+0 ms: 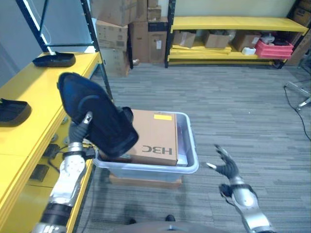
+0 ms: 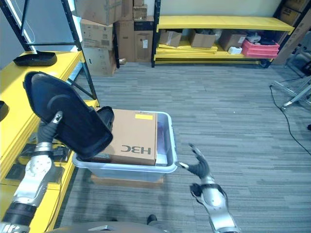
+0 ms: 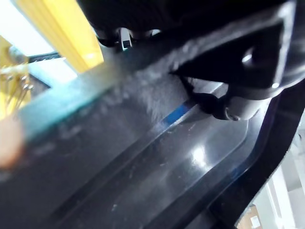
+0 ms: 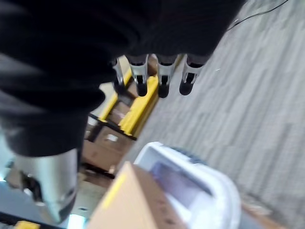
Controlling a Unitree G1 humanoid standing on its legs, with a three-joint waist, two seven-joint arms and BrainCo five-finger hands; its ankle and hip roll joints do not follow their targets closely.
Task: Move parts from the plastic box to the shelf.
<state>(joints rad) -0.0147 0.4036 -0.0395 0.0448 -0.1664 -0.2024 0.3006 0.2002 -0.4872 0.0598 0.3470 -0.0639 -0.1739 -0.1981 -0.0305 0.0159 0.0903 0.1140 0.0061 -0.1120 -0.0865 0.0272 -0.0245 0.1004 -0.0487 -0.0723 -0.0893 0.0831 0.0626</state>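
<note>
My left hand (image 1: 78, 130) is shut on a large black plastic part (image 1: 97, 116) and holds it tilted above the left end of the pale plastic box (image 1: 192, 145). The same part (image 3: 143, 157) shows very close in the left wrist view. A brown cardboard carton (image 1: 156, 136) lies inside the box. On my left runs the yellow shelf (image 1: 34, 92), with two black parts lying on it, one far (image 1: 54, 59) and one near (image 1: 12, 110). My right hand (image 1: 226, 168) hovers open to the right of the box, holding nothing, its fingers (image 4: 162, 78) straight.
The plastic box rests on a low wooden board (image 1: 146, 180) on grey carpet. Stacked cardboard boxes (image 1: 131, 29) stand at the back. A yellow rack (image 1: 233, 24) behind holds boxes and a red crate (image 1: 273, 48). A black shelf post (image 1: 95, 43) rises by the box.
</note>
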